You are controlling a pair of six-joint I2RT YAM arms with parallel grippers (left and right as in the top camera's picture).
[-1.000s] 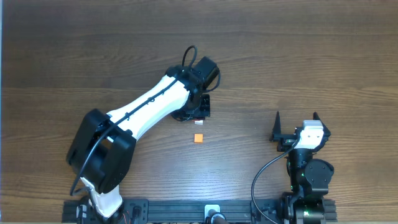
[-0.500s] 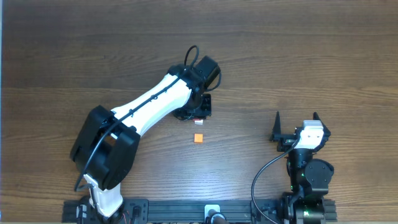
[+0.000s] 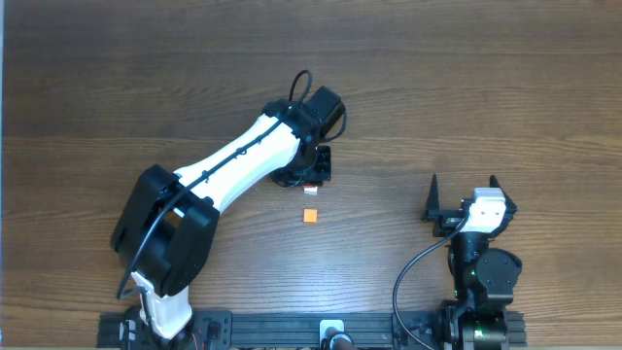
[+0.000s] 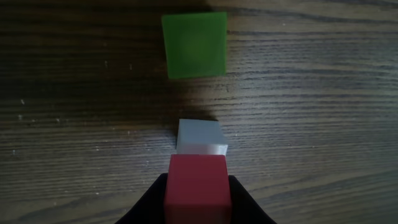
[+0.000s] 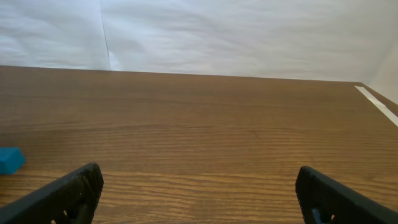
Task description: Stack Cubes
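Jaws of left arm clamp red cube (image 4: 197, 182) beside grey cube (image 4: 200, 138); right jaws stand apart.

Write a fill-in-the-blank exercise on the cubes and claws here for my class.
The held cube in the left claw is ___. The far cube beyond the grey cube is ___. The right claw stands ___. The lone cube in the top view is ___.
Missing words: red, green, open, orange.

Overhead and close left-wrist views seemingly share the red cube (image 4: 197, 186).
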